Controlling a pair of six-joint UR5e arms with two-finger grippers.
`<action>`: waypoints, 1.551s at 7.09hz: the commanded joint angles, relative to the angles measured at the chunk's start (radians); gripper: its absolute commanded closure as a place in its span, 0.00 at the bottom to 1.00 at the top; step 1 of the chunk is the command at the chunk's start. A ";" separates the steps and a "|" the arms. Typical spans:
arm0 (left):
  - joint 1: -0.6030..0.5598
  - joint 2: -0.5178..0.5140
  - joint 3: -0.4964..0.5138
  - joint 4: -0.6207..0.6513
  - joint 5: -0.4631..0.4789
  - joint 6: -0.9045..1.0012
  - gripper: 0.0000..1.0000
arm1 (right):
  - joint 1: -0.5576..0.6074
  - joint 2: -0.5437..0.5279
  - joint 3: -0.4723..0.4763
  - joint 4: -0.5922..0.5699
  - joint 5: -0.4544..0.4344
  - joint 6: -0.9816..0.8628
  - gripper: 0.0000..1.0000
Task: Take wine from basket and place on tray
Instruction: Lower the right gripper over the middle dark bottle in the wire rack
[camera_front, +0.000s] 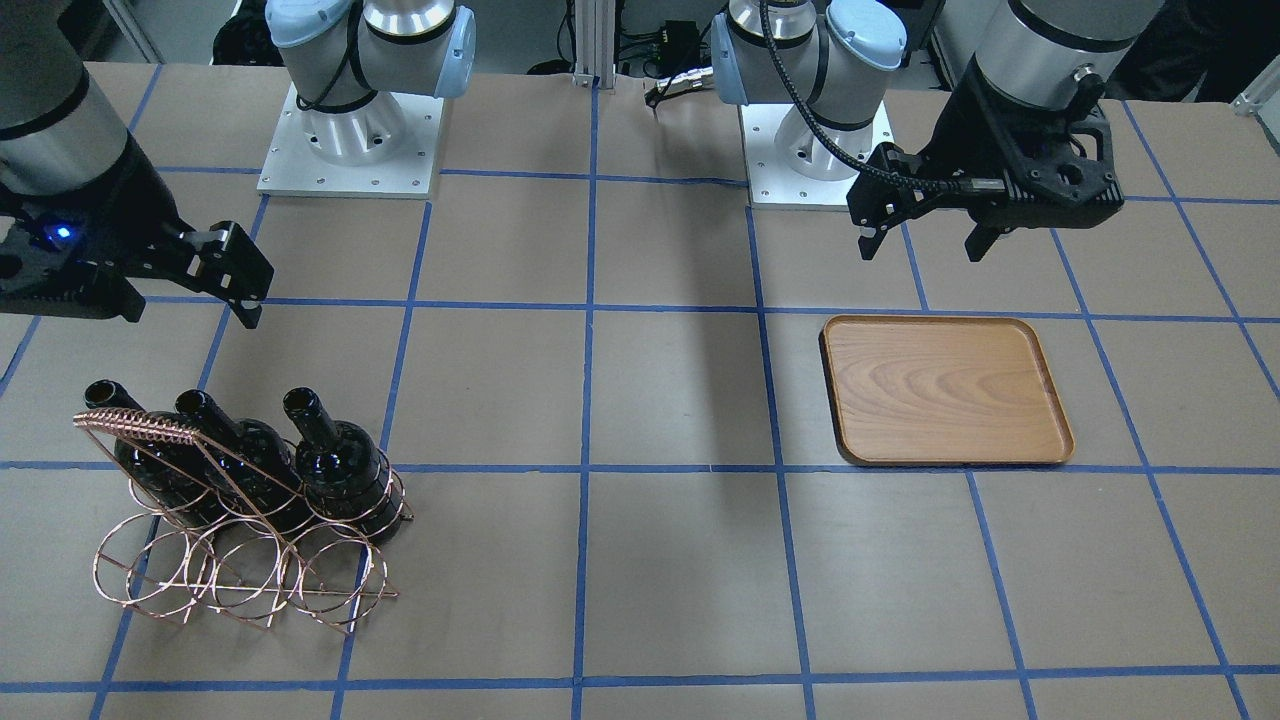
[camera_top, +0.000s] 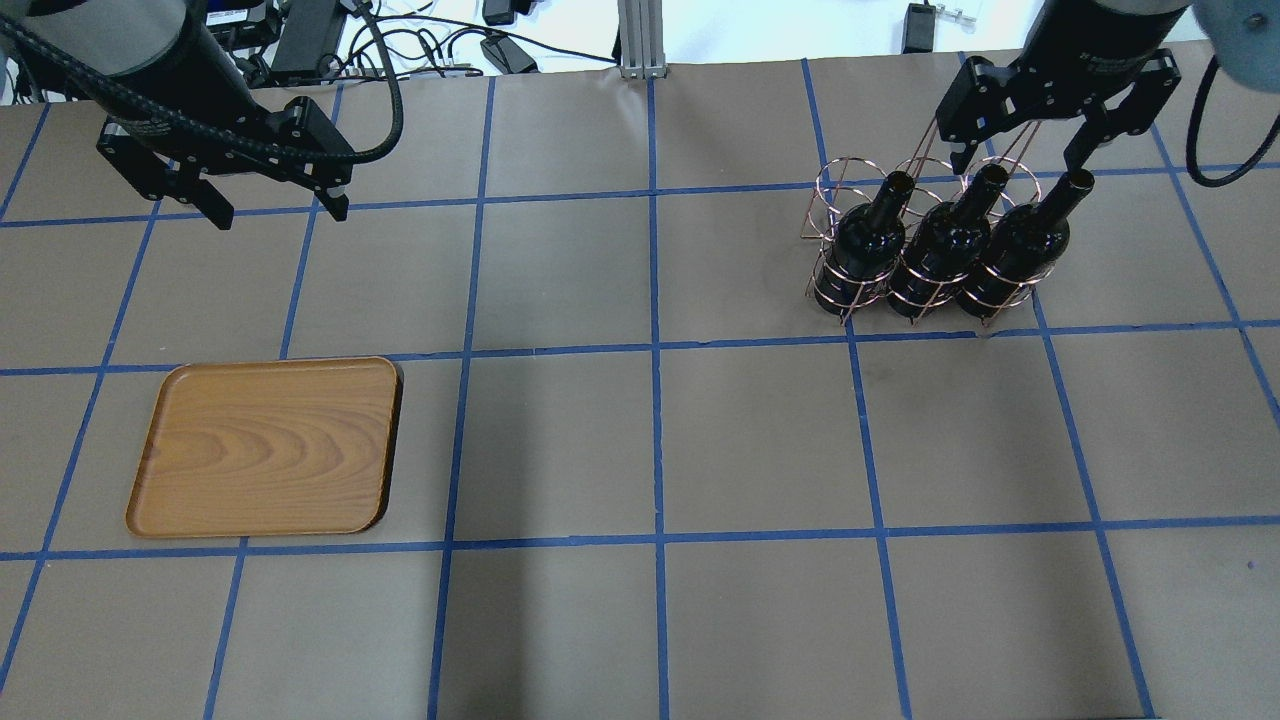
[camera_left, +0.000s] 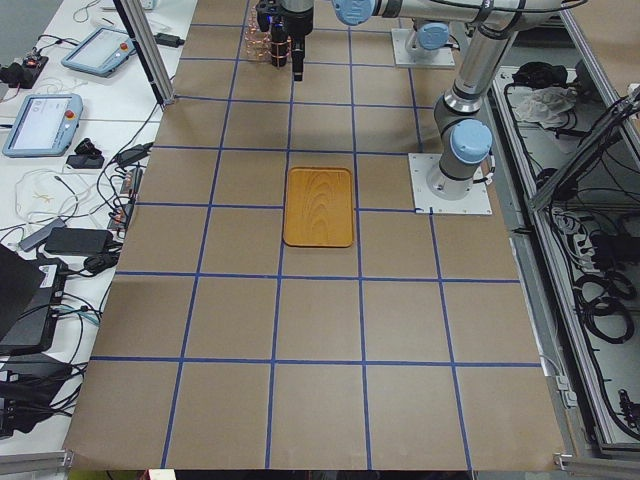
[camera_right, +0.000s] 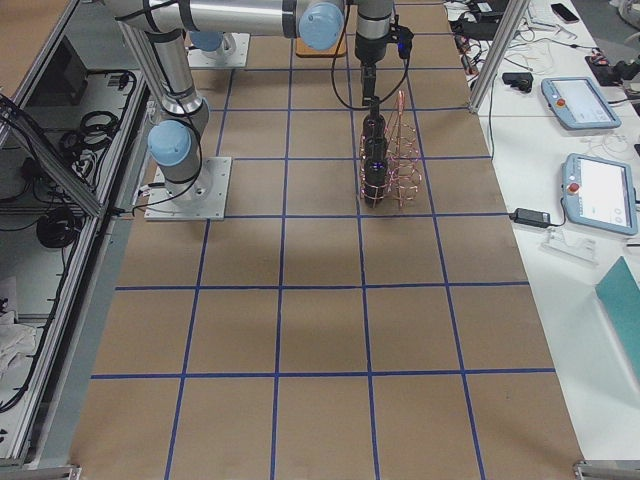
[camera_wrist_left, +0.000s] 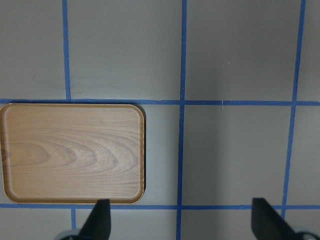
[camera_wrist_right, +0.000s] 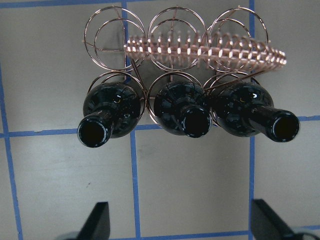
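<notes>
Three glossy near-black wine bottles stand tilted in the copper wire basket at the table's right; in the right wrist view their open mouths face up beside the coil-wrapped handle. My right gripper hovers open and empty above the bottle necks. The wooden tray lies empty at the left. My left gripper is open and empty, above the table beyond the tray's far edge; the tray also shows in its wrist view.
The brown table surface carries a grid of blue tape lines. Both arm bases stand at the robot's side of the table. Tablets and cables lie on a side bench off the table.
</notes>
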 joint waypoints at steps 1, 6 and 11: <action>0.005 0.000 0.000 0.000 0.000 0.000 0.00 | -0.008 0.082 0.014 -0.057 -0.021 -0.038 0.00; 0.005 -0.001 0.000 -0.001 0.000 0.000 0.00 | -0.017 0.110 0.020 -0.094 -0.029 -0.040 0.25; 0.005 0.000 0.000 -0.003 -0.001 0.000 0.00 | -0.017 0.107 0.014 -0.106 -0.030 -0.041 0.81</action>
